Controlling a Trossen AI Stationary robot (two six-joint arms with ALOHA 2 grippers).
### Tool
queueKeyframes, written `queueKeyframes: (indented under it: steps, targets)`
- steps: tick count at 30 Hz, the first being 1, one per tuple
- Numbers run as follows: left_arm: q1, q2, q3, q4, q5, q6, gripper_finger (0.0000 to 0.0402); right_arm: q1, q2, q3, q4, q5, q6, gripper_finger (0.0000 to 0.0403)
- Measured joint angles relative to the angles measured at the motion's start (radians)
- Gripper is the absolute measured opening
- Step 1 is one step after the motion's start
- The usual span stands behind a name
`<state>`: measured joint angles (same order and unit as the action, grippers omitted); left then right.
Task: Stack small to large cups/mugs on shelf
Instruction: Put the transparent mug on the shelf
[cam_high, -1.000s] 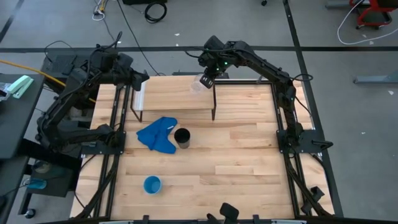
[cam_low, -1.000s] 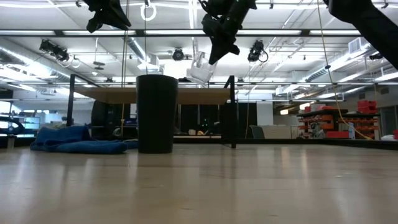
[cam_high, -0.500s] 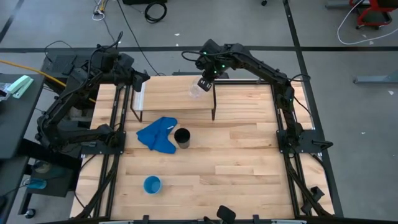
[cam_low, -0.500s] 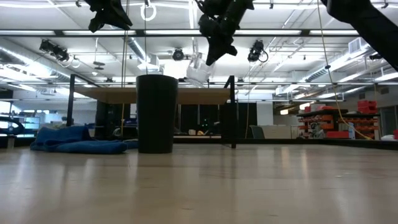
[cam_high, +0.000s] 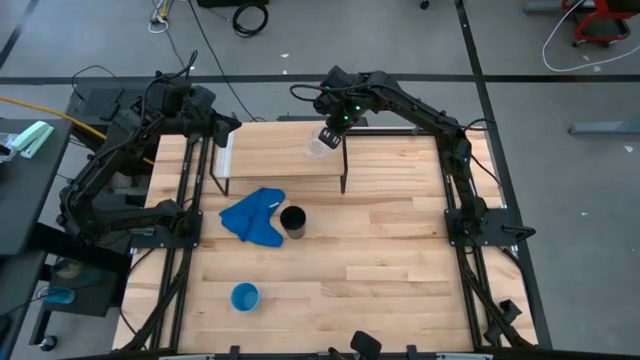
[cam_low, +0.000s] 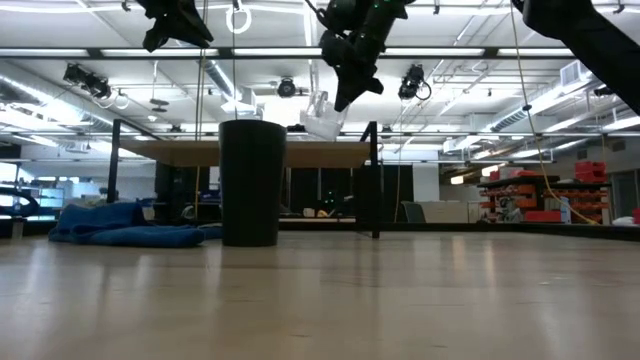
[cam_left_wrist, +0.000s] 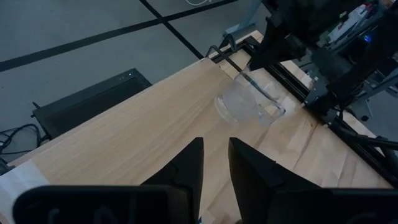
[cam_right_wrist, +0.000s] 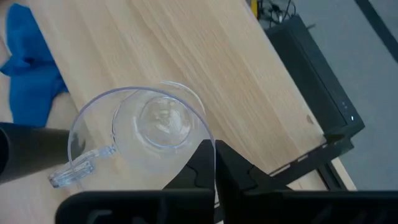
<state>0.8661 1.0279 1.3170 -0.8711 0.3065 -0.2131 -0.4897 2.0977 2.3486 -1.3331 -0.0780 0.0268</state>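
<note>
My right gripper (cam_high: 329, 136) is shut on the small clear cup (cam_right_wrist: 140, 134), which has a small handle (cam_right_wrist: 71, 171), above the light-wood shelf (cam_high: 275, 160) near its right end. In the low view the cup (cam_low: 322, 116) hangs tilted, clear of the shelf board (cam_low: 325, 153). The black cup (cam_high: 292, 220) stands on the tabletop in front of the shelf, beside the blue cloth (cam_high: 254, 216). The light blue cup (cam_high: 245, 296) stands near the table's front edge. My left gripper (cam_left_wrist: 216, 165) is slightly open and empty above the shelf's left end. My right gripper pinches the clear cup's rim wall (cam_right_wrist: 210, 148) on the side away from the handle, one finger inside and one outside as far as shows. The fingers come from above, slanting down. The cup hangs tilted below them, lifted clear of the shelf.
The shelf stands on thin black legs (cam_high: 343, 185) at the table's far side. The cloth lies just in front of its left half. Open tabletop (cam_high: 400, 250) lies to the right and in the middle. Black frame rails run along both table sides.
My right gripper has moved a little toward the table's near edge and down with the clear cup. The cup now hangs lower over the shelf board and stays tilted and clear of it.
</note>
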Motion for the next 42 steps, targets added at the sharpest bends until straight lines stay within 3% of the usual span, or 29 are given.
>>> queueKeyframes:
  steps: [24, 42]
  targets:
    - [0.000, 0.000, 0.000, 0.001, 0.000, 0.000, 0.0083, -0.005, 0.021, 0.000, 0.025, -0.001, -0.004, 0.0015]
    - [0.000, 0.000, 0.000, 0.006, 0.000, 0.000, 0.0082, -0.005, 0.021, 0.000, 0.064, -0.001, 0.003, 0.0066]
